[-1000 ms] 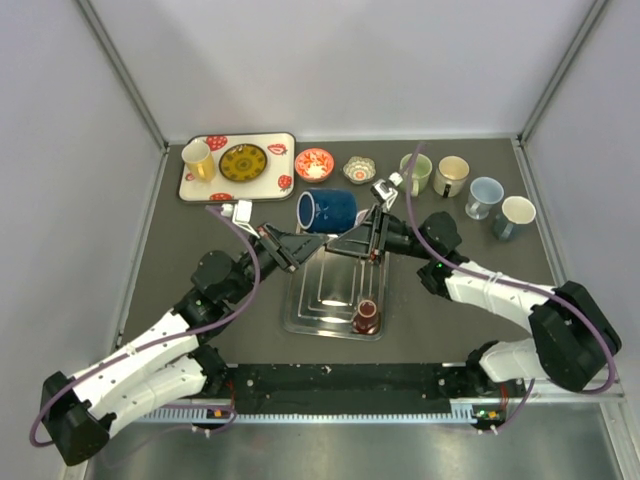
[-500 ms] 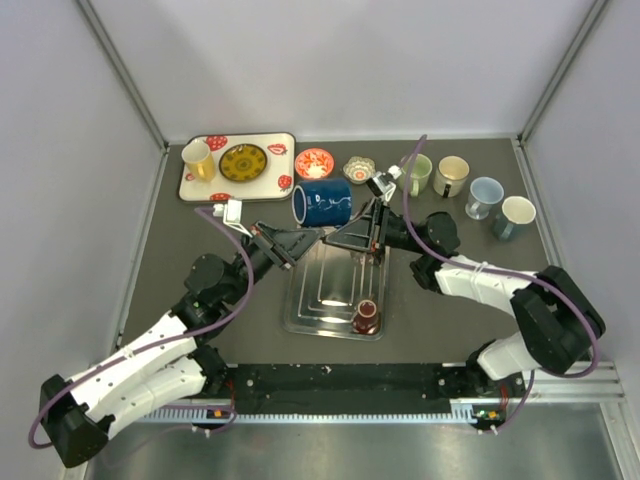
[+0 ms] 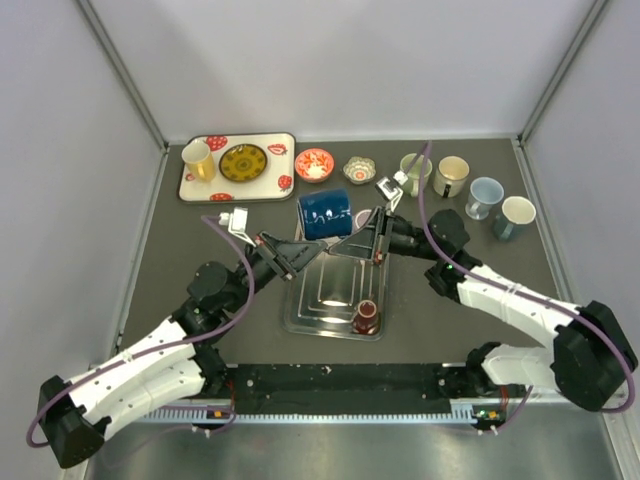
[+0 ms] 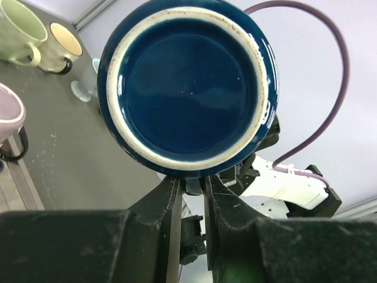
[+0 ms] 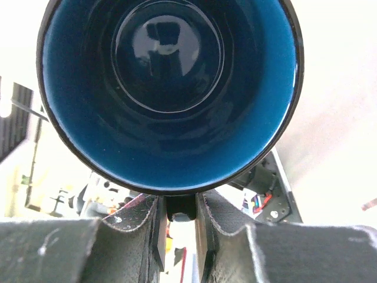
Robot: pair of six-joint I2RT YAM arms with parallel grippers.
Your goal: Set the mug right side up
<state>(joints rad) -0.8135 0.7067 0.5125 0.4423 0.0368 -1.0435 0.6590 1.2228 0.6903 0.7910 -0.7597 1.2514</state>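
The dark blue mug (image 3: 325,214) hangs on its side above the far end of the clear tray (image 3: 298,312). My left gripper (image 3: 312,247) reaches in from the left and my right gripper (image 3: 358,235) from the right. In the left wrist view the mug's (image 4: 188,88) white-ringed base faces the camera, and my left gripper (image 4: 191,184) is shut on the handle just below it. The right wrist view looks straight into the mug's (image 5: 171,88) blue mouth, with my right gripper (image 5: 179,206) shut on the same handle.
A small dark red cup (image 3: 366,316) stands in the clear tray's near right corner. At the back left a white tray (image 3: 260,187) carries a yellow mug (image 3: 197,160) and a plate (image 3: 243,162). Two small bowls (image 3: 314,163) and several mugs (image 3: 450,175) line the back.
My right gripper has shut on the mug's handle. The mug has turned a little between the two grippers, and its mouth still faces the right gripper.
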